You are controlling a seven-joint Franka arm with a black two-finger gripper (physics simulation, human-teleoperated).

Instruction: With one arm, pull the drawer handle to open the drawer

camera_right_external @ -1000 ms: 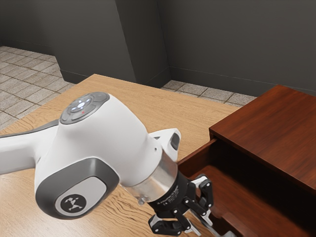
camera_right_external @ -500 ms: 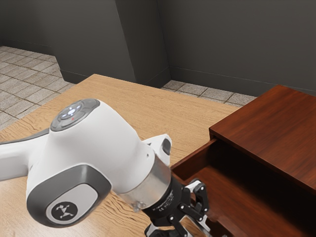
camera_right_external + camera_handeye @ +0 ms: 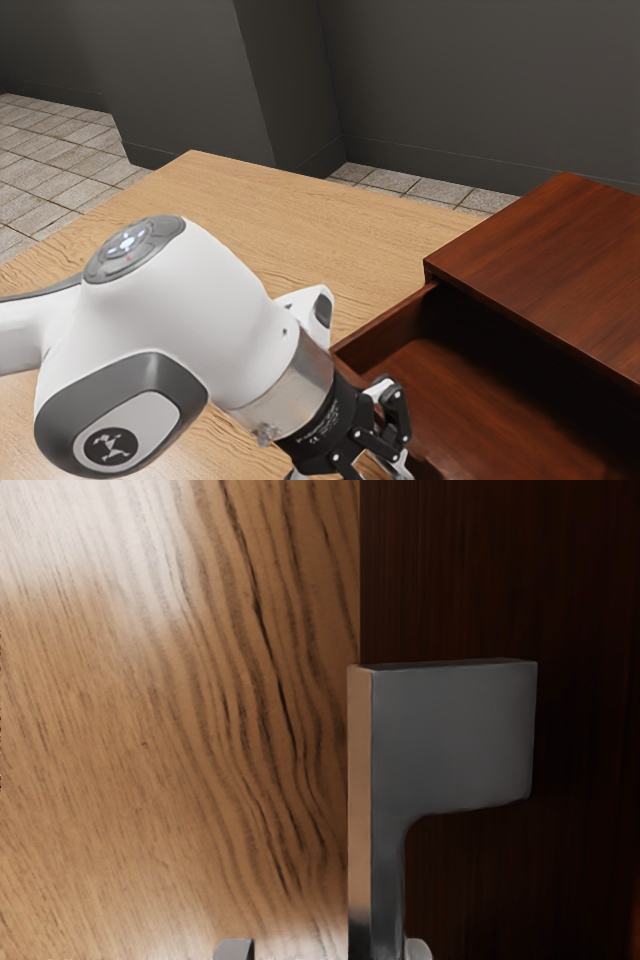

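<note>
Wrist view puts the handle (image 3: 440,740) right under my hand: a flat grey metal bracket standing off the dark wooden front of the drawer (image 3: 385,330), its narrow bar running down between what look like my two fingertips (image 3: 233,948). One tip sits against the bar on the drawer side and the other stands apart over the counter (image 3: 300,210), so I read my claw (image 3: 375,450) as part-open, hooked behind the bar, not clamped on it. I judge the handle to be stiff and smooth, likely slippery under a light touch. The drawer is probably solid and fairly heavy, and should slide only along its own line. The best hold, then, is on the straight bar near its middle, with the pull kept square to the front so nothing twists. The drawer stands partly out of the red-brown cabinet (image 3: 560,250) at the exterior view's right, its inside bare. My arm (image 3: 180,330) comes in from the exterior view's left, the wrist tipped downward and the hand low at the drawer's front.
</note>
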